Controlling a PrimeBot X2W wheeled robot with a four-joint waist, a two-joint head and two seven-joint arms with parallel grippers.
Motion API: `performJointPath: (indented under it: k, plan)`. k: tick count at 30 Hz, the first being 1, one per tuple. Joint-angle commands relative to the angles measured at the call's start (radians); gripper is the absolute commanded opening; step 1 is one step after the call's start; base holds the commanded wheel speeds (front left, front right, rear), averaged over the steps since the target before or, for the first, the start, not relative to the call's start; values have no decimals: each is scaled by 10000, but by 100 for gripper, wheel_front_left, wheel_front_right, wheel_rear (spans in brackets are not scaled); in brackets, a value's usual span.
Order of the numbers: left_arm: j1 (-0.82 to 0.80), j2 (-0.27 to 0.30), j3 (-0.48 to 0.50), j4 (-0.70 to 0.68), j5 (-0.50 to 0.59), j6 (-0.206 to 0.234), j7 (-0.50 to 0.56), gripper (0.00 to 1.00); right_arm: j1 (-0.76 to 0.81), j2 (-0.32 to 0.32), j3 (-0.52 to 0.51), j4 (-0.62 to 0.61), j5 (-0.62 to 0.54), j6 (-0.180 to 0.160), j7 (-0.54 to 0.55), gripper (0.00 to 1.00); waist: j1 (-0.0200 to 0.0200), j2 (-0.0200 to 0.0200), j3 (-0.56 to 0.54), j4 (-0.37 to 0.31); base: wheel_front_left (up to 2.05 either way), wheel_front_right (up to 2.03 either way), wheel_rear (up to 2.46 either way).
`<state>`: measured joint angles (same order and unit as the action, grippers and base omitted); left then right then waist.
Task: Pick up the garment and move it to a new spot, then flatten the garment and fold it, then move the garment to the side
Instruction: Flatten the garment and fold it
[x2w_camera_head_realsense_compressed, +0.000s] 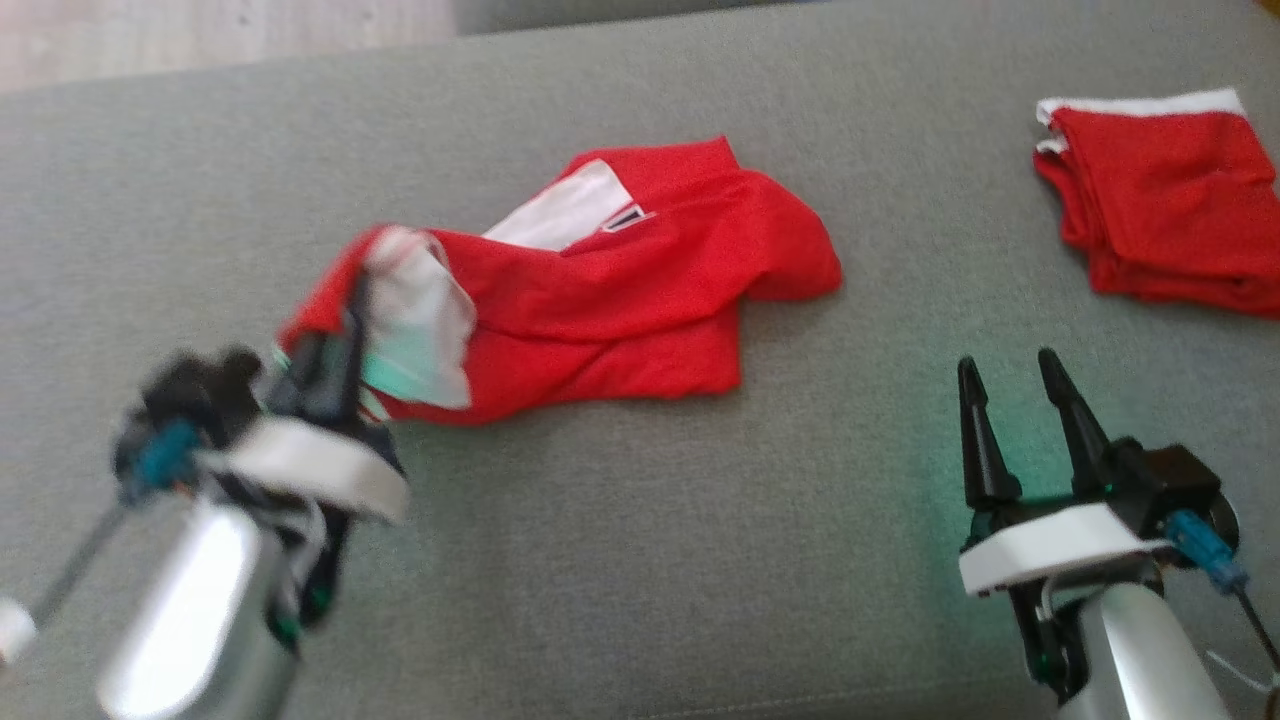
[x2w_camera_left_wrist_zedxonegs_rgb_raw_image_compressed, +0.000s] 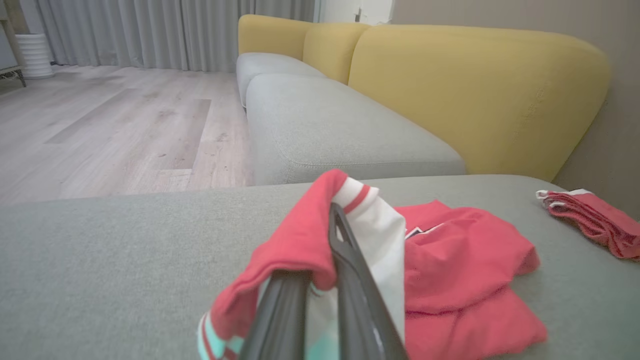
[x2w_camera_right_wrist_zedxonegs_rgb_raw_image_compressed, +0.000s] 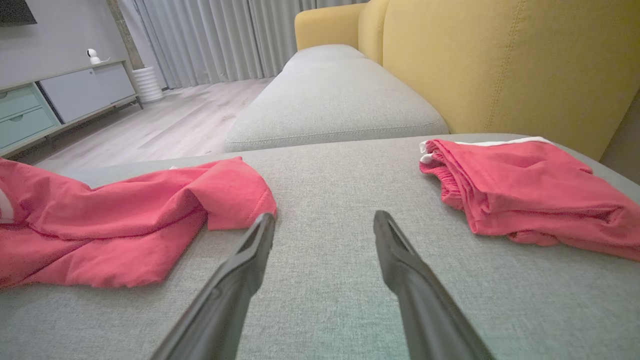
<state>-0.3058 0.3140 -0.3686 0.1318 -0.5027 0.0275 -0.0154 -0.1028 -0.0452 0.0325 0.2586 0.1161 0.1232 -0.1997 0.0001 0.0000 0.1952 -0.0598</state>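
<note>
Left gripper (x2w_camera_head_realsense_compressed: 340, 350), jaws pinched on the white-trimmed end of the red jersey (x2w_camera_head_realsense_compressed: 620, 300). The cloth's long axis runs from that grip across the grey cushion (x2w_camera_head_realsense_compressed: 640, 560) toward the right gripper (x2w_camera_head_realsense_compressed: 1010, 375), which hovers spread and empty, with the jersey's free end ahead to its left.

Bare cushion (x2w_camera_head_realsense_compressed: 600, 560) between crumpled garment (x2w_camera_head_realsense_compressed: 620, 300) and folded red pile (x2w_camera_head_realsense_compressed: 1170, 210); yellow backrest (x2w_camera_right_wrist_zedxonegs_rgb_raw_image_compressed: 500, 60) bounds one edge.

You see the garment (x2w_camera_head_realsense_compressed: 620, 300), red with white panels, lying crumpled on the grey cushion (x2w_camera_head_realsense_compressed: 640, 560), its left end bunched and raised.
</note>
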Motion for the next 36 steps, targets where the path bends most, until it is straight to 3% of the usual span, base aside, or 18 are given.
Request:
performJointPath:
  k: [1,6,7,8,9,10,18,26,36]
  plan:
    - [-1021,361,562,187,-43,-112,71,0,-376,-51,263,-301,73,75,-139,100,-1,0,299,-247,0,0,0]
    - [-2409,635,810,2315,-116,-333,260,0,-635,-51,302,-332,77,75,-228,100,-1,0,756,-622,0,0,0]
    - [-2645,680,827,2662,-101,-371,264,39,-671,-51,296,-328,81,75,-248,100,-1,0,816,-668,0,0,0]
    - [-2871,723,852,2975,-83,-400,228,91,-707,-51,289,-323,86,75,-269,100,-1,0,870,-707,0,0,0]
    - [-2871,723,852,2975,-83,-400,228,91,-707,-51,289,-323,86,75,-269,100,-1,0,870,-707,0,0,0]
    - [-3079,746,885,3260,-93,-440,185,100,-739,-51,288,-316,90,75,-288,100,-1,0,912,-740,0,0,0]
    - [-3929,858,1084,4004,-166,-699,-550,100,-763,-51,154,-145,115,75,-404,100,-1,0,686,-559,0,0,0]
    - [-2821,643,402,3205,104,-808,-770,100,-589,-51,128,-26,107,75,-437,100,-1,0,181,-92,0,0,0]
    - [-2074,-323,-633,3759,588,-249,-576,100,-636,-51,233,-273,3,75,-275,100,-1,0,464,-108,0,0,0]
